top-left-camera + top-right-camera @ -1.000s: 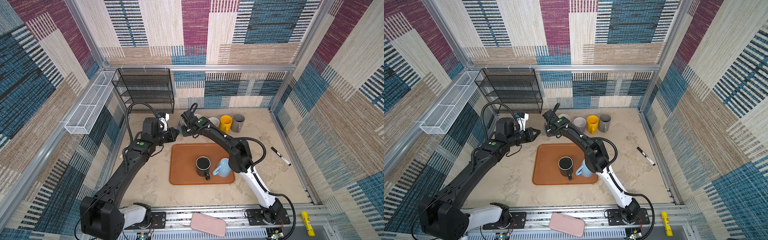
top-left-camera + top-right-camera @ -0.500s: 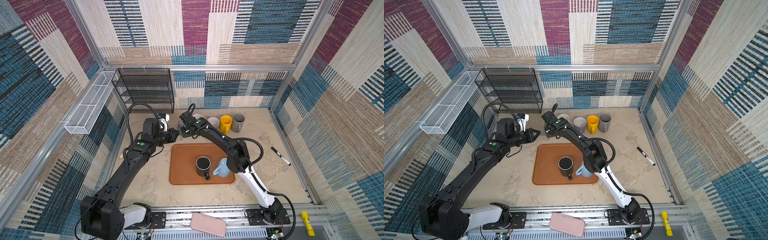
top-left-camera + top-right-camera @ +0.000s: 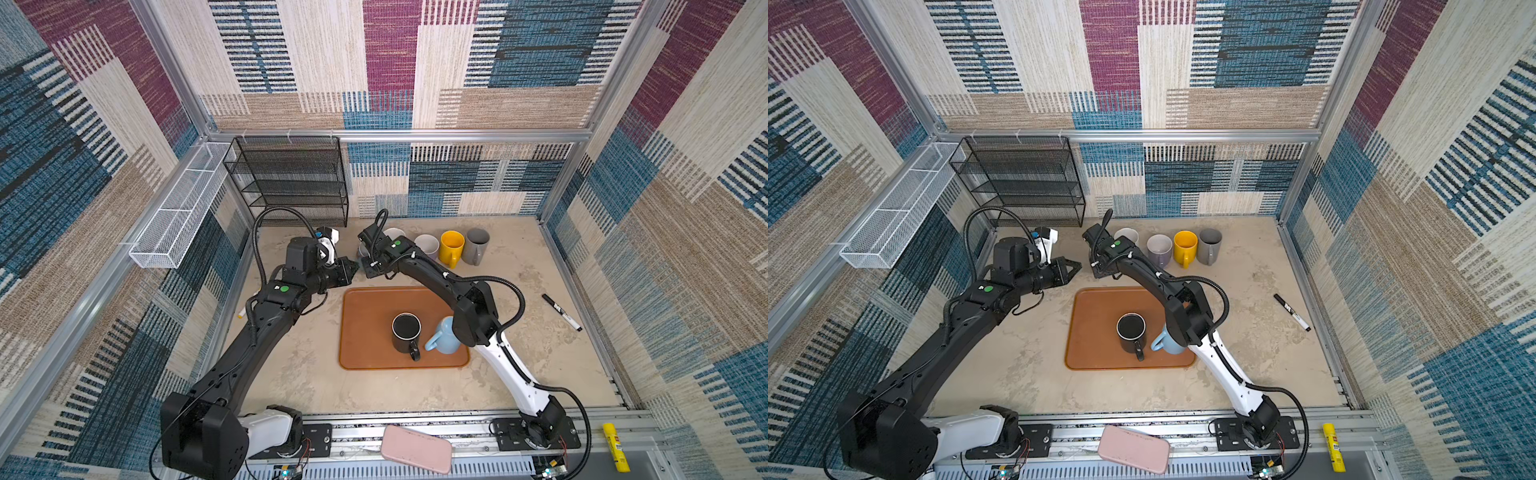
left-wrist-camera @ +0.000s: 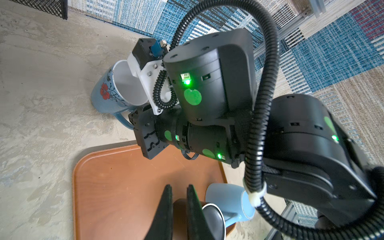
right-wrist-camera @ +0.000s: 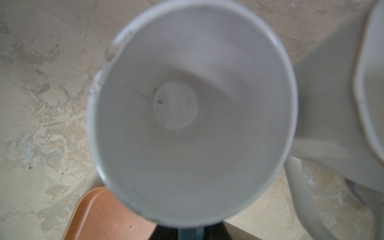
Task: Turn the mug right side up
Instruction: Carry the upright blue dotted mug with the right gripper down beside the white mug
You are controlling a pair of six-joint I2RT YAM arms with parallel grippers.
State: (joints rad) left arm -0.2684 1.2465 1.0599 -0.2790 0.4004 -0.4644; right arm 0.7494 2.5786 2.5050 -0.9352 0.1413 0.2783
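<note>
Blue floral mug (image 4: 108,93) stands mouth-up just beyond the tray (image 4: 116,187), handle pinched in the right gripper (image 5: 190,232). Release gently, then back off straight so it doesn't tip. Left gripper (image 4: 179,189) nearby, closed, empty.

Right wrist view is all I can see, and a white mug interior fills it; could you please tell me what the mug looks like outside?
Observer: It is a light blue ceramic mug with a red flower painted on its side.
Operator: Thank you. Is it standing on the tray?
Observer: No, it stands upright on the beige table, just past the far edge of the orange-brown plastic tray.
Operator: Where is the left pincer, please?
Observer: The left pincer is shut and empty, hovering over the table beyond the tray, close to that mug but apart from it.
</note>
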